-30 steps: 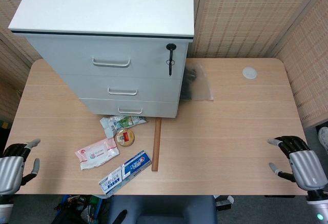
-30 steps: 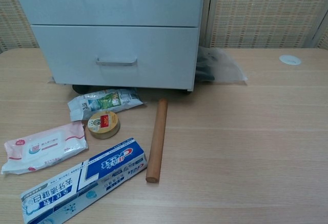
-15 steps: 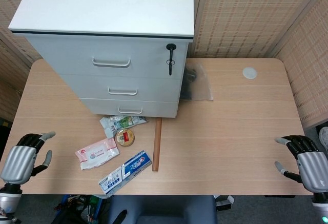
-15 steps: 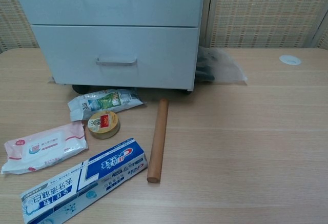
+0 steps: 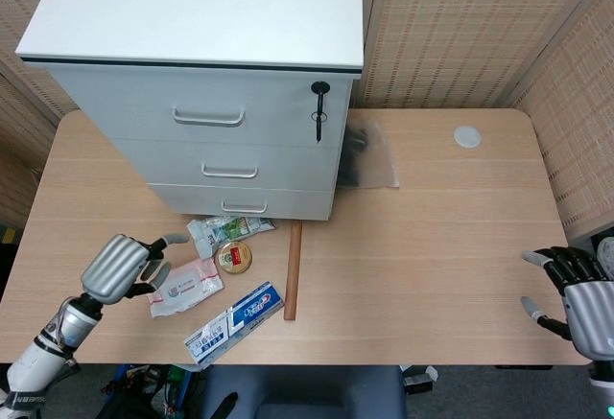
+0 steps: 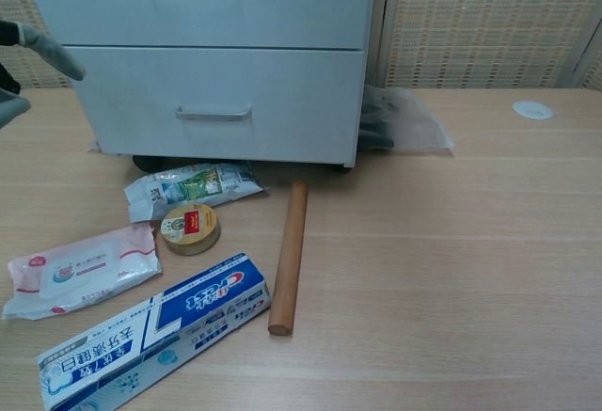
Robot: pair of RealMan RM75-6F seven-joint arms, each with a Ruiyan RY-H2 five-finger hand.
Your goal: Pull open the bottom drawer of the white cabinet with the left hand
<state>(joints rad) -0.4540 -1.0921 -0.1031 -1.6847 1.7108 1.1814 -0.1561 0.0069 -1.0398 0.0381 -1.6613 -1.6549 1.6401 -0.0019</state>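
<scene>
The white cabinet (image 5: 201, 45) stands at the back left of the table. Its bottom drawer (image 5: 245, 202) (image 6: 216, 105) is closed, with a small bar handle (image 5: 244, 206) (image 6: 213, 112). My left hand (image 5: 123, 267) hovers over the front left of the table beside the wet wipes, fingers apart and holding nothing; its fingertips (image 6: 42, 46) show at the left edge of the chest view. It is well left of and in front of the handle. My right hand (image 5: 576, 290) sits at the table's front right corner, fingers apart, empty.
In front of the cabinet lie a green snack packet (image 5: 228, 230), a round tin (image 5: 233, 256), a pink wet-wipes pack (image 5: 187, 283), a blue toothpaste box (image 5: 235, 320) and a wooden rod (image 5: 294, 270). A clear bag (image 5: 369, 155) lies right of the cabinet. A key (image 5: 319, 110) hangs from the top drawer.
My left hand has risen and swung right from the table's front left corner toward the wipes. The right hand has risen slightly. The drawer has not moved.
</scene>
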